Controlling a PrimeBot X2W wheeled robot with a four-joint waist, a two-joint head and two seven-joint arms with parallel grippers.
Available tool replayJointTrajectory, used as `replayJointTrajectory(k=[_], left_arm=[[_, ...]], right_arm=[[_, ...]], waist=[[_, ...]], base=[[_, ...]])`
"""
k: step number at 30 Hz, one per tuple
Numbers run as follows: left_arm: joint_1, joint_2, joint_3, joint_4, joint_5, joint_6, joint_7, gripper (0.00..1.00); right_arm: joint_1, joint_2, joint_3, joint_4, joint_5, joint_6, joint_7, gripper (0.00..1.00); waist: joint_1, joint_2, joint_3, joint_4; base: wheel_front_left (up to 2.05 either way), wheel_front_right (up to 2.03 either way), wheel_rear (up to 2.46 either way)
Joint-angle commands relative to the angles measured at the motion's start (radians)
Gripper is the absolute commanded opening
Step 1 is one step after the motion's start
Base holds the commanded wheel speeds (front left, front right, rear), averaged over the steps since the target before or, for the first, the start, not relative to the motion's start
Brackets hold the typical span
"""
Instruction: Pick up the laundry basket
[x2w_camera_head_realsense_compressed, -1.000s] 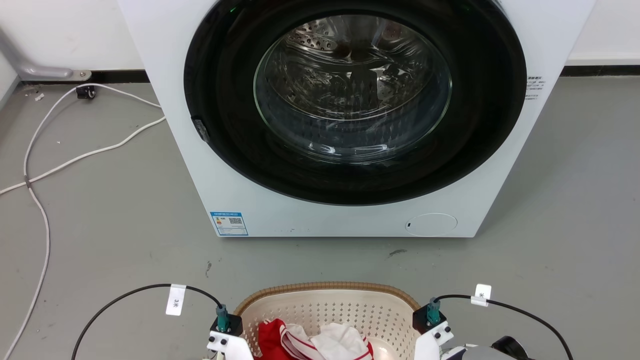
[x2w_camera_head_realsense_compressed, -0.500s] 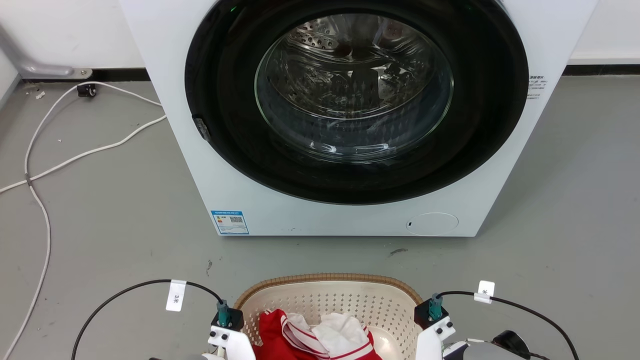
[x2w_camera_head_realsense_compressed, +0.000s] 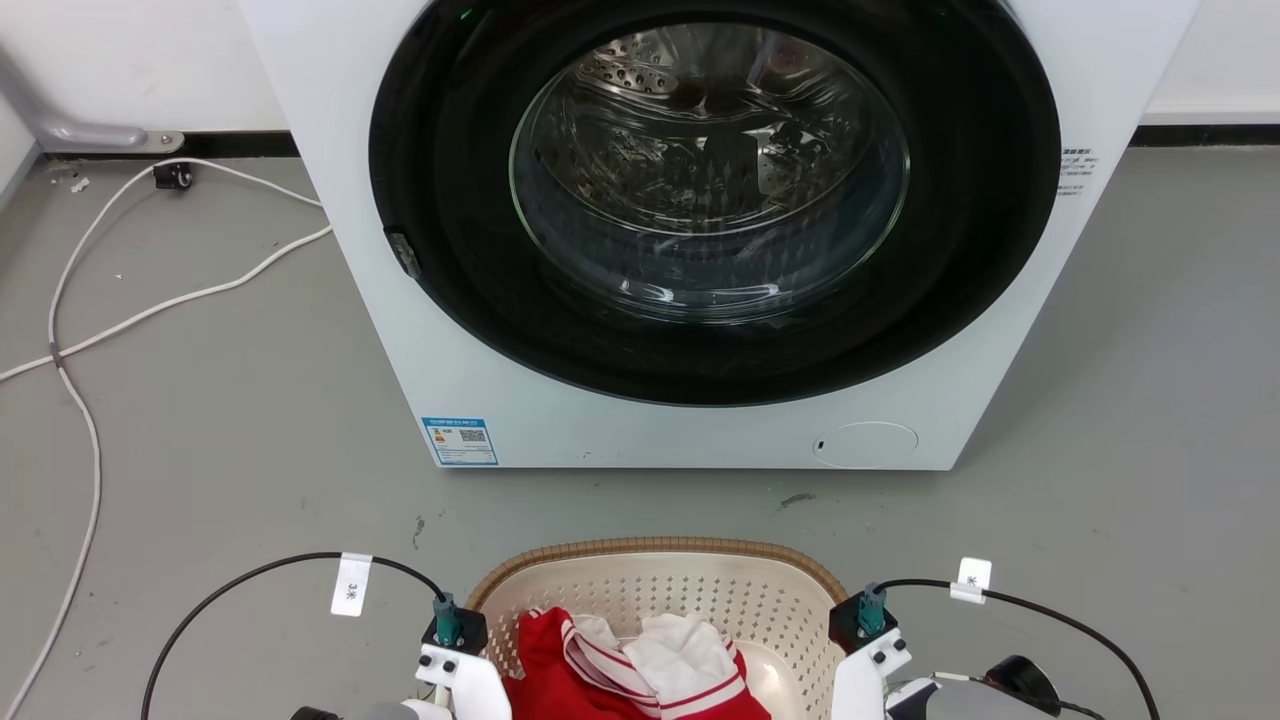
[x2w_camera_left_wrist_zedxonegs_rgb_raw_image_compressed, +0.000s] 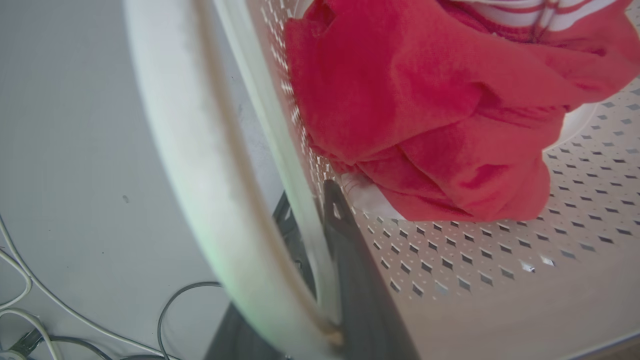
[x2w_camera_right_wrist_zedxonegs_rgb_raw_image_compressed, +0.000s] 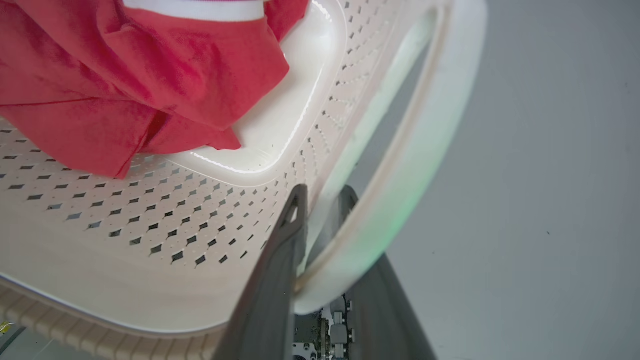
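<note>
Clamping opposite handles (x2w_camera_left_wrist_zedxonegs_rgb_raw_image_compressed: 170, 150), your left gripper (x2w_camera_left_wrist_zedxonegs_rgb_raw_image_compressed: 307, 195) and right gripper (x2w_camera_right_wrist_zedxonegs_rgb_raw_image_compressed: 323, 190) hold the laundry basket (x2w_camera_head_realsense_compressed: 650, 547), bottom centre, presumably for a level lift.

grey floor (x2w_camera_head_realsense_compressed: 220, 470) w/ washer (x2w_camera_head_realsense_compressed: 620, 435), white cables (x2w_camera_head_realsense_compressed: 200, 294)

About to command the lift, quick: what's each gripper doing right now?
Left gripper: closed, pinching the laundry basket at its side wall.
Right gripper: closed, pinching the laundry basket at the opposite side wall.

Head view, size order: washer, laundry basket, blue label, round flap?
1. White front-loading washing machine
2. Cream perforated plastic laundry basket, partly cropped
3. Round white flap and blue rectangular label: look alike, unranked
</note>
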Motion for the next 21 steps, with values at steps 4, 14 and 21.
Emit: replayJointTrajectory(k=[4, 14, 21], left_arm=[[-0.021, -0.010, -0.015, -0.007, -0.005, -0.009, -0.014, 0.00], [-0.027, -0.012, -0.031, -0.004, -0.020, -0.009, -0.026, 0.00], [-0.033, -0.016, -0.044, 0.000, -0.030, -0.009, -0.032, 0.00]], right_arm=[[-0.013, 0.017, 0.010, -0.001, -0.002, 0.004, -0.008, 0.00], [-0.015, 0.021, 0.014, 0.002, -0.001, 0.004, -0.015, 0.00], [-0.016, 0.021, 0.015, 0.002, 0.000, 0.004, -0.021, 0.00]], waist=[[0.0000, -0.0001, 0.002, 0.000], [0.0000, -0.0001, 0.003, -0.002], [0.0000, -0.0001, 0.004, -0.002]], base=[[0.00, 0.00, 0.00], [0.00, 0.00, 0.00], [0.00, 0.00, 0.00]])
